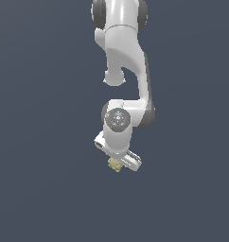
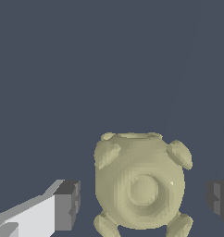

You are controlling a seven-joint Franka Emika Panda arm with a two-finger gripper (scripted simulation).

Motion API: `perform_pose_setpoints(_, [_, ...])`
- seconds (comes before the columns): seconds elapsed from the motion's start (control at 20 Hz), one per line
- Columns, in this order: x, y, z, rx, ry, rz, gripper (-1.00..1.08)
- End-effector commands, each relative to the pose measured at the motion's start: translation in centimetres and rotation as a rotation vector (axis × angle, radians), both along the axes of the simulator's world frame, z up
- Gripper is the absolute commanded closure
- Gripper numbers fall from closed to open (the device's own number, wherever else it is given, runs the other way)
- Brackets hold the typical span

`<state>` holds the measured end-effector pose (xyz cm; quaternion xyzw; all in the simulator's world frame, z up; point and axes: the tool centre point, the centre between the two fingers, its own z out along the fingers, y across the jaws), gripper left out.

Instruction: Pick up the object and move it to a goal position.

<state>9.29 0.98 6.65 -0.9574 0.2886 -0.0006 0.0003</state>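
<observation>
**Pincer Hanging Over the Little Blob**

The white arm (image 1: 123,61) is reaching down from the top of the exterior view. At its low end the pincer (image 1: 117,163) is pointing down at the dark grey-blue floor (image 1: 40,189).

The blob (image 1: 115,164) is peeking out just under the pincer in that view — only a small pale yellow bit is showing. The rest is hiding behind the white pincer body.

The wrist view is showing much more. The blob (image 2: 139,185) is looking big here. It is pale yellow-tan and lumpy, with a round ring in its middle and little knobs sticking out near its corners.

The pincer (image 2: 144,201) is standing open. One dark finger pad (image 2: 67,203) is sitting on one side of the blob, and the other pad (image 2: 219,199) is sitting on the far side. The blob is lying between them. There is a dark gap showing on each side — so the pads are not touching the blob.

I cannot tell from the pictures if the blob is resting on the floor.
</observation>
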Motion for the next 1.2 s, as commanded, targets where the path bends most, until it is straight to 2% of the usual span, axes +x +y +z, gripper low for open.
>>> perform_pose_setpoints(0.0, [-0.1, 0.0, -1.5, 0.0, 0.001, -0.001, -0.92])
perform_pose_setpoints(0.4, [0.1, 0.0, -2.7, 0.0, 0.001, -0.003, -0.92])
perform_pose_setpoints(0.45, [0.1, 0.0, -2.7, 0.0, 0.001, -0.003, 1.08])
perform_pose_setpoints(1.15, [0.2, 0.4, -2.1, 0.0, 0.001, -0.003, 1.08])
